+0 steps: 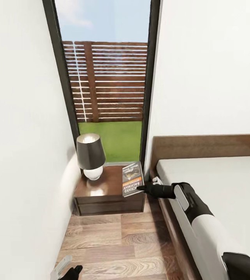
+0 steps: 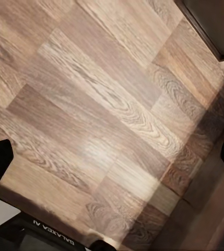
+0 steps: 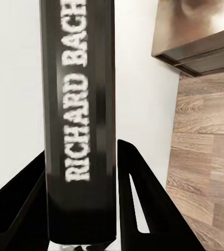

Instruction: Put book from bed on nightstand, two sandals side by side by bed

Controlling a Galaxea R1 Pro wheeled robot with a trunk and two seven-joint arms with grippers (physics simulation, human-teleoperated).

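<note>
The book (image 1: 132,179), dark grey with an orange band and white lettering, is over the right edge of the nightstand (image 1: 101,188) top. My right gripper (image 1: 142,188) is shut on its near edge. I cannot tell whether the book rests on the wood. Seen from the right wrist, the book (image 3: 80,104) stands between the two black fingers (image 3: 135,188), and the nightstand (image 3: 200,47) lies beyond. The bed (image 1: 218,182) with its white mattress is at the right. My left gripper (image 1: 72,272) hangs low over the floor, open and holding nothing. The sandals are out of view.
A lamp (image 1: 91,155) with a dark shade and white base stands on the nightstand's left half. A tall window (image 1: 105,97) is behind it and a white wall (image 1: 20,155) closes the left side. Wooden floor (image 2: 101,115) runs between wall and bed frame.
</note>
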